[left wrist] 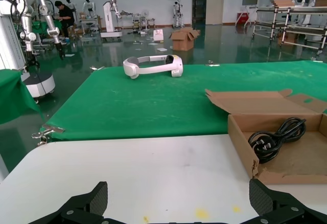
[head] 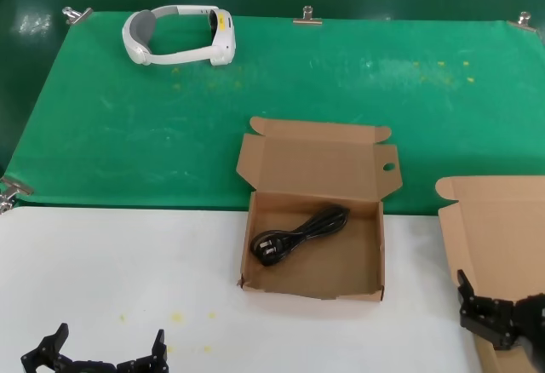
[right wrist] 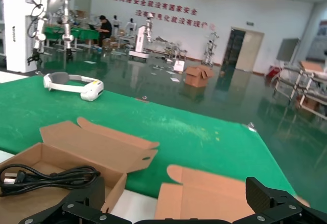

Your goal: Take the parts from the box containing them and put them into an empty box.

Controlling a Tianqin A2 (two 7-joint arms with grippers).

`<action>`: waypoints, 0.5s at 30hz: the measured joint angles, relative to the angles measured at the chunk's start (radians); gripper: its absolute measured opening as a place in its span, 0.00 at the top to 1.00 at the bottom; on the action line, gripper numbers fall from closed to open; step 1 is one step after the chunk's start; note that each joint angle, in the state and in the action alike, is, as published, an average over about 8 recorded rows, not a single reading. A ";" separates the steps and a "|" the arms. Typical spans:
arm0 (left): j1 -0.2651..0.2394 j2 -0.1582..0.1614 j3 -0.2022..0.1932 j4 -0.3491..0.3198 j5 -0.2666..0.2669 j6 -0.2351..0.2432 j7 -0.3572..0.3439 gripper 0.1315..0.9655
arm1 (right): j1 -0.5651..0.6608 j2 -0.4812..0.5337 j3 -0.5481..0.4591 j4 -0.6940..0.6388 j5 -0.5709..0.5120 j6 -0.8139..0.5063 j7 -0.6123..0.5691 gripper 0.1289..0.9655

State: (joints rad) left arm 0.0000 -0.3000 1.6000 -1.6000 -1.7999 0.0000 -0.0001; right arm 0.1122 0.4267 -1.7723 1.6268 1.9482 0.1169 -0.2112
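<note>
A coiled black power cable lies inside an open cardboard box at the table's middle; its lid flap has a small round hole. A second open cardboard box with a rounded flap corner sits at the right edge, its inside mostly out of view. My right gripper hovers open over that box's near part, holding nothing; the right wrist view shows bare cardboard between the fingers. My left gripper hangs open and empty above the white tabletop at the near left, well short of the middle box.
A white headset rests on the green cloth at the far left. Metal clips pin the cloth's edges. White tabletop stretches between the left gripper and the middle box.
</note>
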 joint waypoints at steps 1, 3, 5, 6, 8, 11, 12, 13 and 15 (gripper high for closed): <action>0.000 0.000 0.000 0.000 0.000 0.000 0.000 0.00 | -0.008 -0.009 0.012 -0.002 -0.010 -0.008 0.015 0.00; 0.000 0.000 0.000 0.000 0.000 0.000 0.000 0.00 | -0.023 -0.026 0.035 -0.005 -0.030 -0.024 0.043 0.00; 0.000 0.000 0.000 0.000 0.000 0.000 0.000 0.00 | -0.038 -0.043 0.059 -0.009 -0.050 -0.040 0.072 0.00; 0.000 0.000 0.000 0.000 0.000 0.000 0.000 0.00 | -0.046 -0.052 0.071 -0.011 -0.061 -0.048 0.086 0.00; 0.000 0.000 0.000 0.000 0.000 0.000 0.000 0.00 | -0.061 -0.069 0.094 -0.015 -0.081 -0.064 0.115 0.00; 0.000 0.000 0.000 0.000 0.000 0.000 0.000 0.00 | -0.079 -0.090 0.122 -0.019 -0.105 -0.083 0.150 0.00; 0.000 0.000 0.000 0.000 0.000 0.000 0.000 0.00 | -0.084 -0.095 0.129 -0.020 -0.111 -0.087 0.158 0.00; 0.000 0.000 0.000 0.000 0.000 0.000 0.000 0.00 | -0.087 -0.099 0.134 -0.021 -0.115 -0.091 0.164 0.00; 0.000 0.000 0.000 0.000 0.000 0.000 0.000 0.00 | -0.091 -0.103 0.140 -0.022 -0.120 -0.095 0.172 0.00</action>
State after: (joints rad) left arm 0.0000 -0.3000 1.6000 -1.6000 -1.8000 0.0000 -0.0001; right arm 0.0211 0.3238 -1.6324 1.6050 1.8279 0.0220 -0.0395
